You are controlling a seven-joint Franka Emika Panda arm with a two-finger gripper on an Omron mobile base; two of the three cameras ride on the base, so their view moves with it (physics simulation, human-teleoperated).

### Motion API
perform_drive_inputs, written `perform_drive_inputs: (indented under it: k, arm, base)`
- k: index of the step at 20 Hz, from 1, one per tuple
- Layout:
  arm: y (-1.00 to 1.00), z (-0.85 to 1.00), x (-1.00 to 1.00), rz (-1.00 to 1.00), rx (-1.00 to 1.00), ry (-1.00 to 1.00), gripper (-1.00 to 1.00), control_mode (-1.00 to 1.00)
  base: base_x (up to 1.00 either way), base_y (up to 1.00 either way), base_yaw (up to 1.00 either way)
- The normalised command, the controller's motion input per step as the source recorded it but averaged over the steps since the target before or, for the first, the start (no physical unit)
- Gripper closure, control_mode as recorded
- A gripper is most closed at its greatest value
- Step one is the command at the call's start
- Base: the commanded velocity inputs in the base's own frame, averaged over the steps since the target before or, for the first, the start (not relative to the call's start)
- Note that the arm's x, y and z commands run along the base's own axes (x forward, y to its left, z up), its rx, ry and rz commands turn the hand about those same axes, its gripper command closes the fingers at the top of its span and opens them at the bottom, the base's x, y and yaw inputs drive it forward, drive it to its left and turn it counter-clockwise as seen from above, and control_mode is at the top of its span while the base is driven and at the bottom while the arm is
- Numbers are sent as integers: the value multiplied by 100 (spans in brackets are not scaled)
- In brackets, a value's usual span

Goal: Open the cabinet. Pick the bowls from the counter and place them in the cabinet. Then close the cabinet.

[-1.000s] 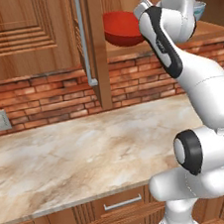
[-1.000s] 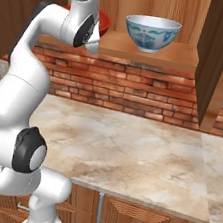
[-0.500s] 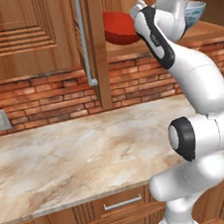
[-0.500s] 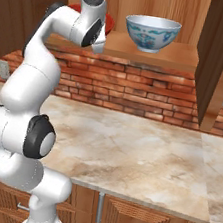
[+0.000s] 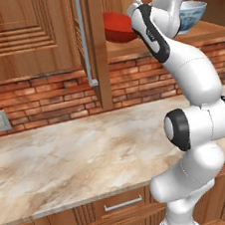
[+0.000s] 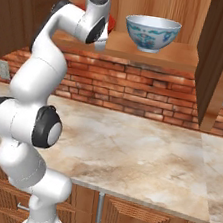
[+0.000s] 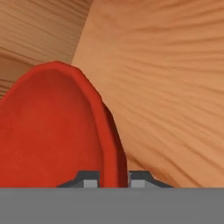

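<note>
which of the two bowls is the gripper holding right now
The red bowl, on the left of the cabinet shelf: the gripper pinches its rim. The white-blue bowl stands free.

The arm has been raised and straightened over the last second, its elbow lifted higher; the red bowl [image 5: 117, 27] has been carried further right into the cabinet [image 5: 24, 35], nearer the shelf [image 6: 157, 53]

The arm covers much of the red bowl [image 5: 116, 27] and part of the white-blue bowl [image 5: 193, 14] just beyond the gripper, whose fingertips [image 7: 89, 180] barely clear the hand view's bottom edge, with the red bowl's left side cut off there.
</note>
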Motion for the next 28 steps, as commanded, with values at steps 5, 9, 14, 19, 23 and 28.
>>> perform_drive_inputs:
  k: [5, 9, 14, 19, 23, 28]
  arm:
    - [17, -1, 16, 1, 0, -1, -100, -100]
    - [16, 0, 0, 2, 0, -7, -100, -100]
    - [6, 0, 0, 2, 0, -10, -100, -100]
    - [-3, 0, -15, 0, 3, -13, -100, -100]
    - [-5, 0, -53, 0, 0, -24, -100, -100]
    - [0, 0, -89, 0, 0, -15, -100, -100]
  base:
    - [0, 0, 0]
    - [0, 0, 0]
    - [0, 0, 0]
    - [0, 0, 0]
    - [0, 0, 0]
    - [0, 0, 0]
